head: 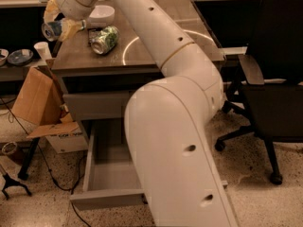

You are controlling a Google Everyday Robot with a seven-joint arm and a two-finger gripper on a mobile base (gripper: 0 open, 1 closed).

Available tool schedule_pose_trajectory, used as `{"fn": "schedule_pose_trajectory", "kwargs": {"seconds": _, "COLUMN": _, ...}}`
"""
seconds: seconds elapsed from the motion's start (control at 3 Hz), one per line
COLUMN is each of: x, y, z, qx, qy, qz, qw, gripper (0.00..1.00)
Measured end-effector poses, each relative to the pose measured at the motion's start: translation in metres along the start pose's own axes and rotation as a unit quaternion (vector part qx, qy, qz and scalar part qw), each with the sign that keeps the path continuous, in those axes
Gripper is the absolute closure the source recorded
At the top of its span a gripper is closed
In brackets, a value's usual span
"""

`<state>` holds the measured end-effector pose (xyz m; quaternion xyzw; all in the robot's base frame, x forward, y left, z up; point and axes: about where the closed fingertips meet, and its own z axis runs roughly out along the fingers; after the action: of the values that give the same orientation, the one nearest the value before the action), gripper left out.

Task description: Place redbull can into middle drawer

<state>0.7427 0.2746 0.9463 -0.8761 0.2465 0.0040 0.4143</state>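
End effector (pixel 60 28): upper left of frame, clenched on your slim silver-and-blue metal can (pixel 49 30), at the wooden desk (pixel 142 56) left edge.
Wide grey metal middle drawer (pixel 111 174): pulled open, lower left; white arm (pixel 165 141) overlaps its right side.

One claw (pixel 63 28) over the table (pixel 142 56) edge, one redbull can (pixel 49 30), one green can (pixel 105 39), one middle drawer (pixel 107 197)
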Motion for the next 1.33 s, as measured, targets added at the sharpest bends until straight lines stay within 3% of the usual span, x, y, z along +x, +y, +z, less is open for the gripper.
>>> {"fn": "schedule_pose_trajectory", "kwargs": {"seconds": 0.67, "x": -0.030, "y": -0.001, "z": -0.030, "qx": 0.057, "qy": -0.048, "qz": -0.016, "qw": 0.9971, "gripper": 1.00}}
{"fn": "schedule_pose_trajectory", "kwargs": {"seconds": 1.0, "x": -0.038, "y": 0.019, "z": -0.046, "qx": 0.070, "qy": -0.072, "qz": -0.009, "qw": 0.9949, "gripper": 1.00}}
{"fn": "schedule_pose_trajectory", "kwargs": {"seconds": 1.33, "x": -0.042, "y": 0.038, "z": -0.053, "qx": 0.066, "qy": -0.086, "qz": 0.000, "qw": 0.9941, "gripper": 1.00}}
